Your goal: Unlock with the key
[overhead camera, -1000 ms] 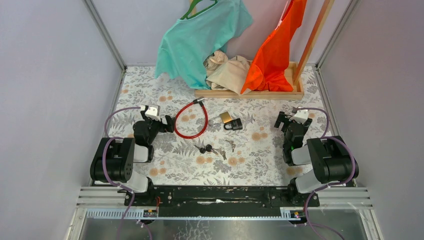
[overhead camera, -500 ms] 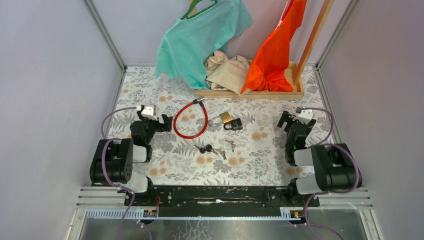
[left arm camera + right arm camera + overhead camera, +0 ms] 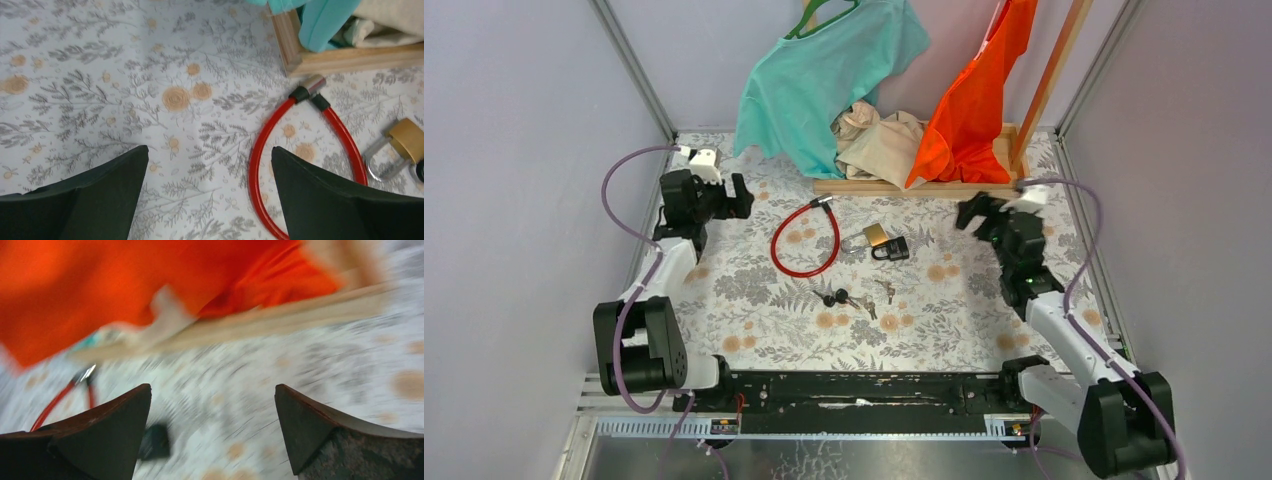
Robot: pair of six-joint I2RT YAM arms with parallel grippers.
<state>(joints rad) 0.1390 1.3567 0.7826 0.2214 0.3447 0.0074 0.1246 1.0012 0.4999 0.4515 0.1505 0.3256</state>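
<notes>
Keys [image 3: 839,298] near padlock [image 3: 876,236], all fingers [image 3: 75,200] spread

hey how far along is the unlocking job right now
Barely started. Done: nothing; the black-headed bunch of keys lies untouched on the floral tablecloth. In hand: nothing; left pincer and right pincer are open and empty. Left: grasp a key, insert it, likely in the brass padlock, and turn.
</notes>
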